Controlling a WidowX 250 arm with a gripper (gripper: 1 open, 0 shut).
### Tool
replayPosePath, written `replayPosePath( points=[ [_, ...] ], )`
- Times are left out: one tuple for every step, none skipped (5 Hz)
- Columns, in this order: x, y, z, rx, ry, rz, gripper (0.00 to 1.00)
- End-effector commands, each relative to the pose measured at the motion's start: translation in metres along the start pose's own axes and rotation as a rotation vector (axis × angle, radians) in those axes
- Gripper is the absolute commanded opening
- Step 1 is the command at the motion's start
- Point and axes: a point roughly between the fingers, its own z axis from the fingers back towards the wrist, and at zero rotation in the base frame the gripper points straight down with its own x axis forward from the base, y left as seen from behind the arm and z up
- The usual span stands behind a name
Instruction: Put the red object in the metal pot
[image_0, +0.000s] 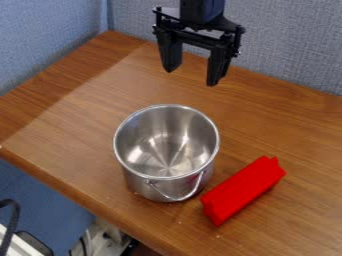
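The gripper (195, 70) hangs with fingers spread, holding nothing. The red object (243, 189) lies on the table (80, 90), well below-right of the gripper, just beside the metal pot (166, 150). It appears rigid, light and smooth; grasp across its narrow width at mid-length. Count: 1 block, 1 pot.

The red object (243, 189) is bright, plain red; the metal pot (166, 152) shiny silver; the bench (80, 90) warm brown woodgrain; the fingers (173, 55) black.
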Motion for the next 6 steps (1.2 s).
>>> replayPosePath(
  points=[
    [-0.004, 0.0, -0.008, -0.002, 0.015, 0.048, 1.0],
    [-0.017, -0.014, -0.014, 0.005, 0.034, 0.012, 1.0],
    [-0.031, -0.027, -0.011, 0.014, 0.005, -0.025, 1.0],
    [-0.052, -0.05, -0.004, 0.008, -0.01, -0.044, 1.0],
    [-0.064, -0.074, -0.004, 0.01, -0.023, -0.047, 1.0],
    [-0.069, -0.083, -0.015, 0.02, -0.055, -0.178, 1.0]
  ],
)
